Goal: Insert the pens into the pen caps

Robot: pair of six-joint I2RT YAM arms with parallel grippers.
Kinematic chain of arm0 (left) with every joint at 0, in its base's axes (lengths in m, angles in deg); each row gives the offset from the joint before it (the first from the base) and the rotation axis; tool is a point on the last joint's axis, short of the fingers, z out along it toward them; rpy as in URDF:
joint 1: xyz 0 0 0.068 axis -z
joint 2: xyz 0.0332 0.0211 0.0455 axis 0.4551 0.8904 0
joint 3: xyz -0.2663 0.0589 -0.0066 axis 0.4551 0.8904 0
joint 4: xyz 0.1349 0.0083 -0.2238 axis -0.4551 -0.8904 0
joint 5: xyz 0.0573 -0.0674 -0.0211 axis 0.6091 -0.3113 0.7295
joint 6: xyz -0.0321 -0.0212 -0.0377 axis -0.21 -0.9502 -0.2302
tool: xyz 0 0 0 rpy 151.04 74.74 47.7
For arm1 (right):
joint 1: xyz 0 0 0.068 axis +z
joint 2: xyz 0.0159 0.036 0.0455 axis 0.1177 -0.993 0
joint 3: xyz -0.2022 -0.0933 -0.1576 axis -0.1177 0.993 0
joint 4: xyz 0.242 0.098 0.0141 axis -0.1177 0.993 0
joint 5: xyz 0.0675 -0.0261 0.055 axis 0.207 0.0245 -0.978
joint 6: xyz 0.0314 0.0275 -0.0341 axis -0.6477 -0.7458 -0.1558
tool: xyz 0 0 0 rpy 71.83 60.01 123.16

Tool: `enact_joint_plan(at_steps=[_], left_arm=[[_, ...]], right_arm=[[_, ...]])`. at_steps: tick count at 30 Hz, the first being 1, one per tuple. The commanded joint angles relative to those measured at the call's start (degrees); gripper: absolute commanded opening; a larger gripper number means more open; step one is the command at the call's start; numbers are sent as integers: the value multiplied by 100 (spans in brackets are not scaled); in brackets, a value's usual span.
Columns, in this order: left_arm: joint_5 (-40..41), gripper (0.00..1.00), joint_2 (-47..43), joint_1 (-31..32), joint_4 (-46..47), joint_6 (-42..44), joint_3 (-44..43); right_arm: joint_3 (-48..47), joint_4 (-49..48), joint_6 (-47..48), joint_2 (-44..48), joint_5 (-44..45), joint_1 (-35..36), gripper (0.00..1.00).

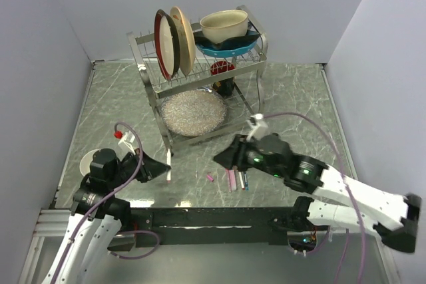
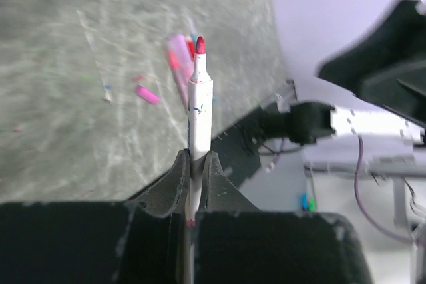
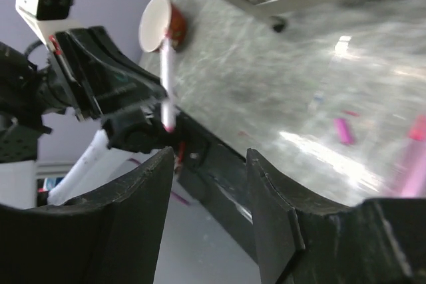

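**Easy to knock away**

The left gripper (image 2: 193,164) squeezes the white pen (image 2: 198,98) tight, with the red tip poking out past the jaws. The right gripper (image 3: 210,157) has its jaws wide apart, holding nothing. The pink cap (image 3: 343,130) lies ahead of it. It is tiny and may roll off if bumped.

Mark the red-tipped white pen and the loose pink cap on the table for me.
white pen (image 2: 199,114): left wrist view, middle of its barrel.
pink cap (image 2: 148,95): left wrist view, middle of its side.

Left gripper (image 1: 164,167) — seemingly holding pen (image 1: 169,176).
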Motion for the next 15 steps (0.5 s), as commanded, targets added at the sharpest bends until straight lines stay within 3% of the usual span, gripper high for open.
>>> enact_joint_plan(at_steps=[1,4,8,15], left_arm=[[-913,1,-175,81,580,-169,50],[-1010,1,-157,160,518,-55,-21],[-1063,1,-149,213,518,-63,-74],[-1072,1,-140,283,571,-89,-100]], right_arm=[[-496,-1324,-327,-903,17,326,56],[-900,-1686,-266,-1580,-133,441,56],[-1690,-1423,-99,-2380,-107,485,57],[-2078,-1273,-248,-2952,-168,494,56]])
